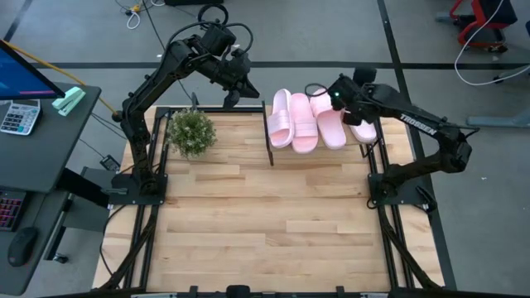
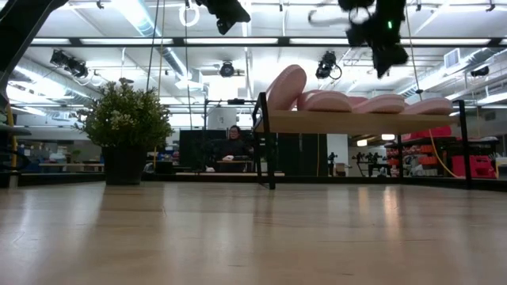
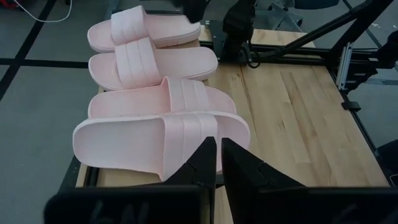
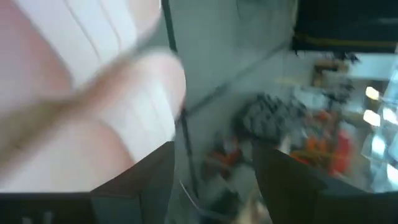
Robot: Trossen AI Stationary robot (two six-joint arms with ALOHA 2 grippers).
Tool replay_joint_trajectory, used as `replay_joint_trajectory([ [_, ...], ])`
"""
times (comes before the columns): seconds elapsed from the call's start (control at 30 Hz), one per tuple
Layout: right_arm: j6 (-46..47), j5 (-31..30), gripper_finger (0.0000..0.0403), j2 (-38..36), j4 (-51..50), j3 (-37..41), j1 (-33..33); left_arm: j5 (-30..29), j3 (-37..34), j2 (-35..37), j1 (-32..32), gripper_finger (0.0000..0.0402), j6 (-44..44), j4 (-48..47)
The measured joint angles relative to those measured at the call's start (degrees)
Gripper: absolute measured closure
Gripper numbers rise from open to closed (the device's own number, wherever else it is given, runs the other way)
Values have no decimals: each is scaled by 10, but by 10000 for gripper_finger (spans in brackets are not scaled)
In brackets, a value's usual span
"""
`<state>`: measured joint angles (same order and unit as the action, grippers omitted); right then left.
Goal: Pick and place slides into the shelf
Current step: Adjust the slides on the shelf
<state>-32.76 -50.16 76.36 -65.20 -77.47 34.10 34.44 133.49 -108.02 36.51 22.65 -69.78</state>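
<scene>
Hovering above the far right end of the shelf (image 1: 273,149), the right gripper (image 1: 340,101) is seen with its fingers (image 4: 149,180) spread apart and nothing held between them. Pink foam is shown close beside that gripper in the right wrist view, but contact cannot be judged. The left gripper (image 1: 233,93) is held in the air beyond the shelf's left end, its fingers (image 3: 202,163) pressed nearly together on nothing. All four slides (image 1: 304,122) are laid side by side on the shelf; the leftmost is tilted against its neighbour. A potted plant (image 1: 191,131) is placed on the tabletop just left of the shelf.
</scene>
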Motion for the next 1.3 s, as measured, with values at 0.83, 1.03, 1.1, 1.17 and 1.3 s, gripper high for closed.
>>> replay_joint_trajectory([
  [0.83, 153, 213, 159, 43, 16, -32, -276, -39, 0, 0, 0, 335, 7, -52],
  [1.03, 162, 189, 129, 76, 36, -31, -272, -39, 0, 0, 0, 327, 5, -60],
  [1.1, 166, 189, 123, 86, 38, -31, -270, -39, 0, 0, 0, 326, 5, -62],
  [1.17, 163, 187, 121, 96, 44, -31, -270, -39, 0, 0, 0, 325, 5, -64],
  [1.3, 158, 173, 123, 116, 53, -31, -262, -39, 0, 0, 0, 329, 6, -64],
])
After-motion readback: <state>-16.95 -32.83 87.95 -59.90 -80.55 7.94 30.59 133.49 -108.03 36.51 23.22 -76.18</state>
